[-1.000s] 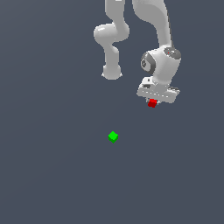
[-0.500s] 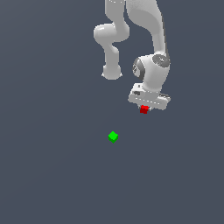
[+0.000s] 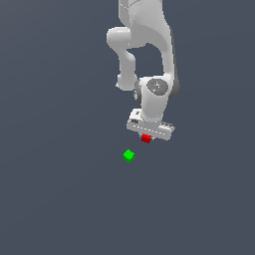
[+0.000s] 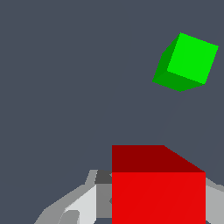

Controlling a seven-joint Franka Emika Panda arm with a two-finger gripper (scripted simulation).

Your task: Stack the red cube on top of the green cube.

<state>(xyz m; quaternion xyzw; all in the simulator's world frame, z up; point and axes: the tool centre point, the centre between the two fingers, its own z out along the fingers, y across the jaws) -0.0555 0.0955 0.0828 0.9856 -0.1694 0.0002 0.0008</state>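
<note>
Setting: plain dark grey-blue floor (image 3: 60, 199), evenly lit, rendered by a simulator.
Arm: white jointed robot arm (image 3: 149, 45), reaching down from the upper edge of the exterior view, wrist pointed at the floor.
Gripper: white gripper (image 3: 147, 135) at the arm's lower end, closed around the red cube; pale fingers (image 4: 83, 203) seen on either side of the cube in the wrist view.
Red cube: tiny bright-red cube (image 3: 146, 138), held between the fingers just under the gripper body, filling the near part of the wrist view (image 4: 158, 192).
Green cube: tiny bright-green cube (image 3: 128, 155), alone on the floor, turned corner-on, near the red cube but apart from it, lower and toward the exterior view's left; visible ahead of the red cube in the wrist view (image 4: 187, 62).
</note>
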